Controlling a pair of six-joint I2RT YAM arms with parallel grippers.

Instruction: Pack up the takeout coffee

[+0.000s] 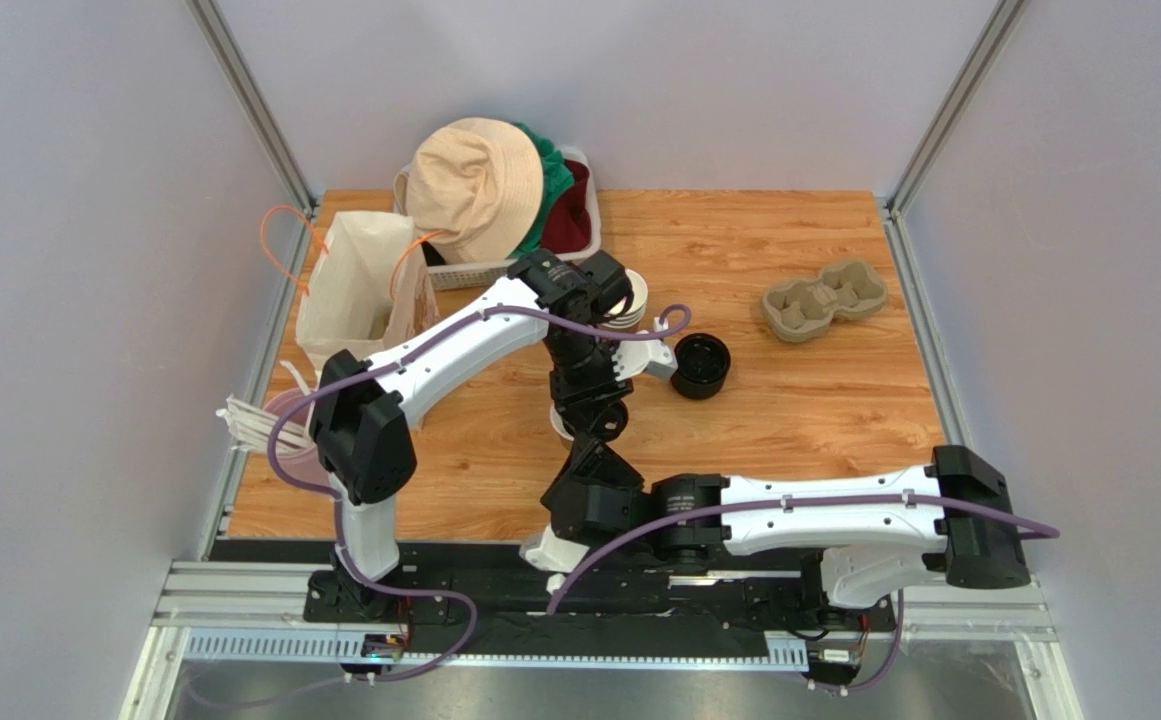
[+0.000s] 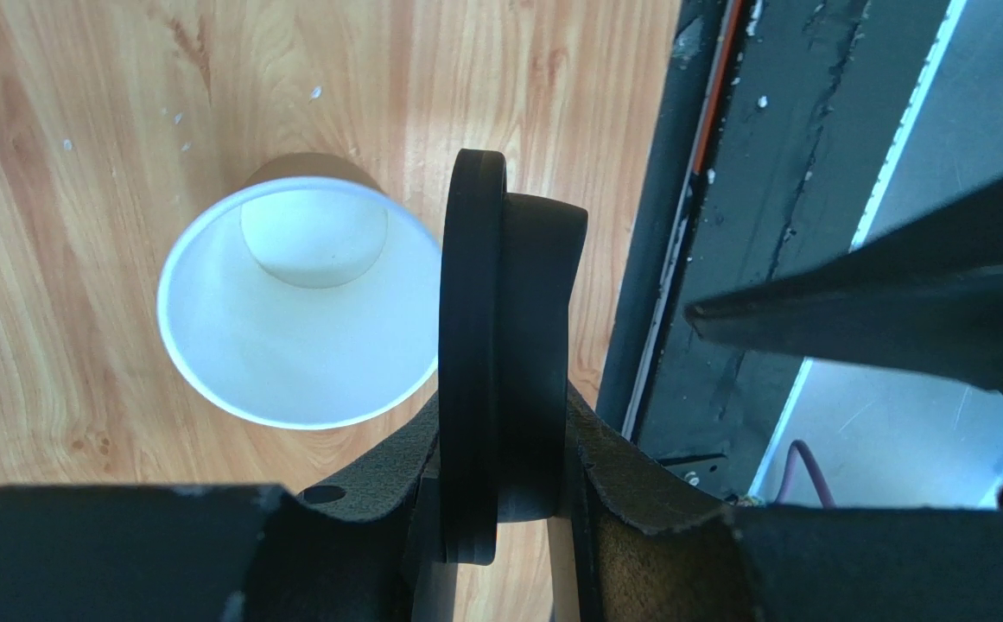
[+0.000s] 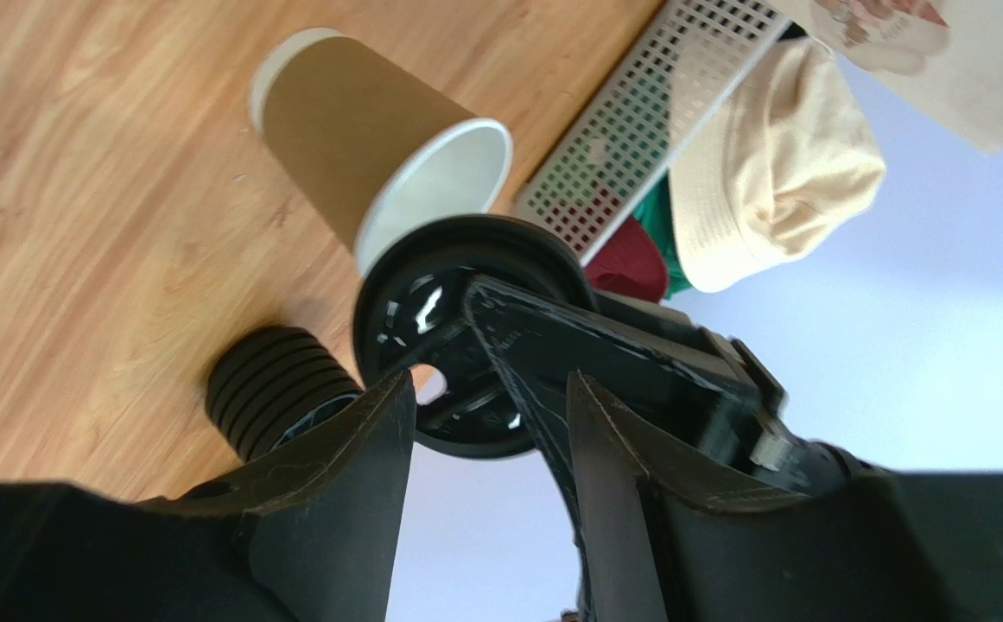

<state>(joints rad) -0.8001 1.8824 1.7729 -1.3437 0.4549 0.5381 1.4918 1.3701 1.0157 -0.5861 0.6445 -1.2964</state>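
Grippers meet nose to nose over the middle of the table in the overhead view, the left gripper reaching from the far side and the right gripper from the near side. What stands beneath them is mostly hidden here. Hazard: with the two this close, any reorientation may bring them into collision. A stack of spare lids sits near the work area and could be knocked. No writing is legible in this view.

Left wrist view: the left gripper is clamped on the lid, gripped across its rim and held on edge. The cup stands upright on the table, open and empty, its rim just beside the lid. Hazard: the lid must be turned flat and centred. Pressed on at a tilt, it would likely seat on one side only or push the light cup over. No label shows on cup or lid.

Right wrist view: the right gripper's jaws stand apart with nothing between them, and the cup is ahead of them, unbraced. Hazard: without a hold on the cup, downward pressure may slide it. The cup's brown side is plain. A printed patch on the paper bag is cut off and cannot be read.
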